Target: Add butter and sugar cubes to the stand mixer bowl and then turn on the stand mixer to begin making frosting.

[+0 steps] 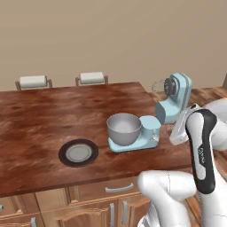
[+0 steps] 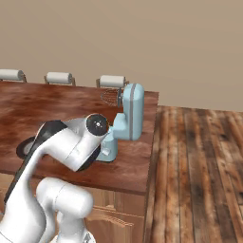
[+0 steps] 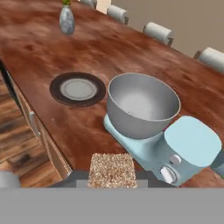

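Grips a sugar cube [image 3: 111, 168], speckled tan, in the gripper [image 3: 111, 176], narrowed to the cube's width with a dark tip at each side. Hovers low at the near edge of the wooden counter [image 1: 48, 115], just in front of the stand mixer [image 3: 192, 140].

Looks straight onto the light blue flat base and a white control knob [image 3: 168, 174] at its front; no readable marking on the knob or the housing. Finds the stand mixer bowl [image 3: 142, 105] seated on that base just beyond the cube, upright, grey metal, smooth inside. From the left base view, shows the same bowl [image 1: 123, 128] on the base, with the stand mixer [image 1: 173, 104] head tilted up and back and the wire whisk [image 1: 158, 85] raised clear of the bowl. From the right base view, puts the mixer [image 2: 130, 114] near the counter's right end, whisk [image 2: 110, 96] pointing to the left.

Further out, to the left of the bowl and apart from it: a flat dark plate [image 1: 78, 153] with a grey centre. Beyond that, in the hand view, a small grey vase [image 3: 67, 19]. Along the far side of the counter, white-cushioned chair backs [image 1: 33, 81].

On the arm's dark forearm [image 1: 201, 155], carries a faint line of lettering, too small to read.
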Controlling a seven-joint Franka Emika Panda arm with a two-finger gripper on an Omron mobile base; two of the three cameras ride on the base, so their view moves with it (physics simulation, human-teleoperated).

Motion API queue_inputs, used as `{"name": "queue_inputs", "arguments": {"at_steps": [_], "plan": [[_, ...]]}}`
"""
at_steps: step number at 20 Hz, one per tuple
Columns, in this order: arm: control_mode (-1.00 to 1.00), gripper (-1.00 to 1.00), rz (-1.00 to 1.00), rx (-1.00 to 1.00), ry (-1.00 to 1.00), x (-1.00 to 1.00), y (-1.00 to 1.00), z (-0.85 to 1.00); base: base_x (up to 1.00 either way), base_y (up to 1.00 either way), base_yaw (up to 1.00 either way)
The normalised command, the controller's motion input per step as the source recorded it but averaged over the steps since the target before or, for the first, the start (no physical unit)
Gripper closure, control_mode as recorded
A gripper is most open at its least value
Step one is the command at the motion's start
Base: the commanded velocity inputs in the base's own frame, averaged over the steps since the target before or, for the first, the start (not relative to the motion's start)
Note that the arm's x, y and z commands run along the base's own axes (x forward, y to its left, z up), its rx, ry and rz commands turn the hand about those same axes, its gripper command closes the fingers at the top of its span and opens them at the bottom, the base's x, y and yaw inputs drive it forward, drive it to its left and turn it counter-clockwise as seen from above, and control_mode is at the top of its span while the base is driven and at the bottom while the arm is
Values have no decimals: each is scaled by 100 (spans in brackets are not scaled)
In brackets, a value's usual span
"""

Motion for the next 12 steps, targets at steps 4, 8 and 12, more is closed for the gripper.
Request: {"name": "queue_inputs", "arguments": {"at_steps": [4,8,12], "plan": [[-100,100,0,-14,22,29,87,50,0,0,0],[-100,100,-2,-17,28,62,68,15,0,0,0],[-100,100,-8,-16,31,85,52,0,0,0,0]]}}
